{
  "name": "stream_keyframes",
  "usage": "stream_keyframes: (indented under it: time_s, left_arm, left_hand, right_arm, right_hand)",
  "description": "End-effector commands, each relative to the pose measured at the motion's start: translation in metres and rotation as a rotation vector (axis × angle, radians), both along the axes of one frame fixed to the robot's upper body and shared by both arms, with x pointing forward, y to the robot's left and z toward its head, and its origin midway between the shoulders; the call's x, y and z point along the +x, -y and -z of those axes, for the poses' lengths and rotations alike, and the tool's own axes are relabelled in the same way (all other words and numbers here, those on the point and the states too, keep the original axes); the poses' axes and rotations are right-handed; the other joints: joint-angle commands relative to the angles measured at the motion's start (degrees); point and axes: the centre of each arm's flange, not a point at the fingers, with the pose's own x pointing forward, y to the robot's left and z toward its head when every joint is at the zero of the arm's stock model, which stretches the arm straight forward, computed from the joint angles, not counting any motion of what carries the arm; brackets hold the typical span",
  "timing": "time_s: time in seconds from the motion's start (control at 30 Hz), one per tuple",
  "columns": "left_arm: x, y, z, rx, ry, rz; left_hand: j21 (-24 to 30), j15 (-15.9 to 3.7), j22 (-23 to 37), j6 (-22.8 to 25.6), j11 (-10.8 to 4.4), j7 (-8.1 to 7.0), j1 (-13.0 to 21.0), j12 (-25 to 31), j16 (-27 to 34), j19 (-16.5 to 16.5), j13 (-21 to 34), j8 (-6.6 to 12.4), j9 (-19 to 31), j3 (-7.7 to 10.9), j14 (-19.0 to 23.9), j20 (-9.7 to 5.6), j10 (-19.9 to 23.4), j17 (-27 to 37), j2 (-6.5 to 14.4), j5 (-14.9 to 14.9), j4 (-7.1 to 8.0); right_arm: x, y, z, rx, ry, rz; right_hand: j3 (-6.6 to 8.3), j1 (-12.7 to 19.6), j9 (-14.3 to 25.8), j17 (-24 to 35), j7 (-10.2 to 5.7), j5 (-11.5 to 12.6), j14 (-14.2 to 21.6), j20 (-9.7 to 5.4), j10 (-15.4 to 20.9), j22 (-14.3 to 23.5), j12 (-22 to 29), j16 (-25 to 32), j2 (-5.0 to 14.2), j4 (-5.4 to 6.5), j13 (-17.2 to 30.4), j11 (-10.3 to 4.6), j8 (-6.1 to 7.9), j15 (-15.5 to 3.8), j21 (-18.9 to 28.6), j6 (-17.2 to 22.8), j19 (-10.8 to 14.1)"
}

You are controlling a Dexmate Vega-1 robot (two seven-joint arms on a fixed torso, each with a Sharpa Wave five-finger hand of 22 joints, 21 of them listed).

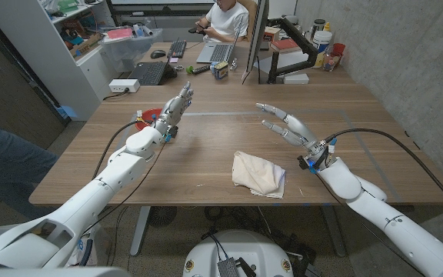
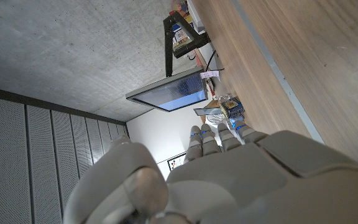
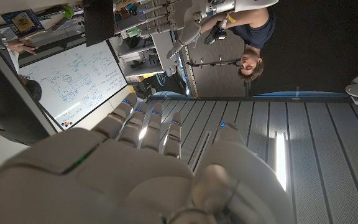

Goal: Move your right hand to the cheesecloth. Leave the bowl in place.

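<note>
Writing first: whiteboard (image 3: pixel 82 78) in my R wrist view carries blue handwritten notes & diagrams, too small to read. A small sheet w/ black dots on the wall in my L wrist view, not legible either. No brand legible on anything on the wooden table (image 1: pixel 206 138).

My right hand (image 1: pixel 287 125) is up over the table's R half, fingers (image 1: pixel 271 108) stretched out & spread apart, pointing toward the table's middle and far side. Released, nothing in it, touching nothing I can see. From its wrist cam the palm sides of the fingers run out side by side w/ small blue lights on them, thumb apart from them.

Cheesecloth (image 1: pixel 258 174) lies crumpled, cream-coloured, on the table near the front edge, about mid-width. It's nearer the front edge than my R hand and to its left; hand & cloth are apart, no contact.

My left hand (image 1: pixel 177 105) is over the table's L half, fingers straight and close together, reaching toward the far side. Holds nothing. A red object (image 1: pixel 151 115) sits on the table just beside that wrist; can't tell what it is.

Far end: laptop (image 1: pixel 146 73), keyboard (image 1: pixel 177 48), monitor (image 2: pixel 169 91) on a black arm, a seated person (image 1: pixel 225 19) behind the table. Another person (image 3: pixel 253 37) shows in my R wrist view.
</note>
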Motion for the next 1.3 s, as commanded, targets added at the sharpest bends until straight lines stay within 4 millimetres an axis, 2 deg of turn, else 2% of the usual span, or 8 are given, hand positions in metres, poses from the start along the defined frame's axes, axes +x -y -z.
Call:
stream_keyframes:
  time_s: [0.03, 0.37, 0.47, 0.53, 1.3]
  left_arm:
    - [-0.002, 0.000, -0.004, 0.002, 0.010, -0.001]
    - [-0.002, -0.002, -0.006, 0.007, 0.011, -0.002]
    - [-0.001, -0.003, -0.006, 0.008, 0.010, -0.001]
    - [-0.001, -0.003, -0.006, 0.009, 0.010, -0.001]
    - [0.006, -0.006, -0.003, 0.017, -0.002, -0.004]
  left_hand:
    - [0.1, -0.02, 0.1, 0.7, -0.52, -0.10, 0.2, 0.3, 0.3, -0.5, 0.2, 0.31, 0.1, -0.29, -0.3, 0.06, -0.1, 0.3, 0.4, -0.2, 0.29]
    - [0.1, -0.07, 0.1, 0.7, -0.68, -0.06, 0.2, 0.3, 0.3, -0.6, 0.2, 0.31, 0.1, -0.38, -0.3, 0.48, -0.1, 0.3, 0.5, -0.3, 0.27]
    - [0.1, -0.12, 0.1, 0.8, -0.64, -0.08, 0.2, 0.3, 0.2, -0.6, 0.2, 0.31, 0.1, -0.41, -0.4, 0.54, -0.1, 0.3, 0.5, -0.3, 0.27]
    - [0.1, -0.11, 0.1, 0.8, -0.49, -0.06, 0.2, 0.3, 0.2, -0.7, 0.2, 0.31, 0.1, -0.43, -0.4, 0.55, -0.2, 0.3, 0.5, -0.3, 0.27]
    - [0.2, -0.17, 0.1, 1.1, -0.73, -0.08, 0.3, 0.3, 0.3, -0.7, 0.2, 0.34, 0.1, -0.63, -0.4, 0.65, -0.2, 0.3, 0.7, -0.4, 0.26]
  right_arm:
    - [0.001, -0.007, 0.004, -0.075, 0.055, 0.040]
    - [0.001, -0.011, 0.004, -0.109, 0.098, 0.072]
    - [0.001, -0.012, 0.004, -0.118, 0.107, 0.080]
    - [0.001, -0.013, 0.004, -0.120, 0.112, 0.081]
    - [0.002, -0.021, 0.009, -0.256, 0.185, 0.177]
  right_hand:
    - [0.14, 0.3, 0.1, 0.2, -0.21, 0.5, 0.5, 0.64, 0.0, 0.2, -0.3, 0.3, 0.00, -0.24, 0.2, -0.48, -0.18, 0.99, 0.2, -0.7, 0.2]
    - [0.10, 0.3, 0.1, 0.2, -0.57, 0.5, 0.9, 1.34, 0.1, 0.2, -0.3, 0.3, -0.05, -0.32, 0.3, -0.97, -0.26, 1.75, 0.2, -1.0, 0.4]
    - [-0.01, 0.3, 0.1, 0.2, -1.26, 0.6, 1.2, 2.03, 0.5, 0.2, -0.2, 0.3, -0.24, -0.40, 0.3, -2.43, -0.06, 2.24, 0.2, -0.6, 0.6]
    - [-0.04, 0.2, 0.1, 0.2, -1.66, 0.6, 1.5, 2.26, 0.6, 0.2, -0.2, 0.4, -0.30, -0.42, 0.3, -2.57, 0.02, 2.48, 0.3, -0.3, 0.8]
    - [-0.26, 0.1, 0.1, 0.2, -2.27, 0.7, 2.3, 2.63, 0.9, 0.2, -0.1, 0.5, -0.63, -0.53, 0.3, -2.89, -0.11, 2.54, 0.4, -0.5, 1.4]
